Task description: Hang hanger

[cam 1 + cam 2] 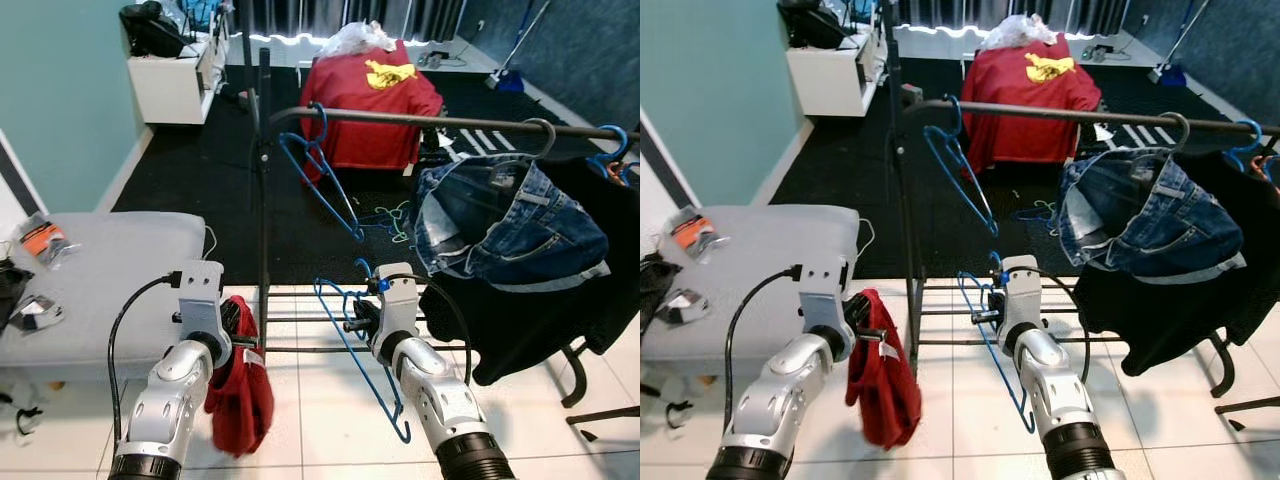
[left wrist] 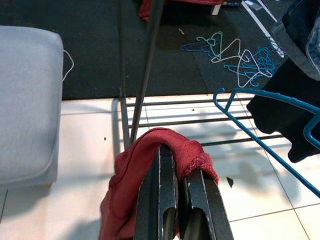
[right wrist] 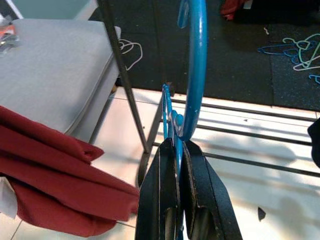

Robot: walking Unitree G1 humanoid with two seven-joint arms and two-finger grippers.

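1. A blue hanger is held low over the white tiled floor, in front of the rack's bottom bars, its hook curling upward in the right wrist view
2. The right gripper is clamped on that hanger just below the hook — the two black fingers are pressed against the blue wire
3. The left gripper is closed on a red garment, which is draped over its fingertips and hangs down beside the arm
4. The dark clothes rail runs across above; a second blue hanger and a pair of jeans are hung from it
5. A grey cushioned surface lies at the robot's left — loose hangers are scattered on the black carpet beyond the rack
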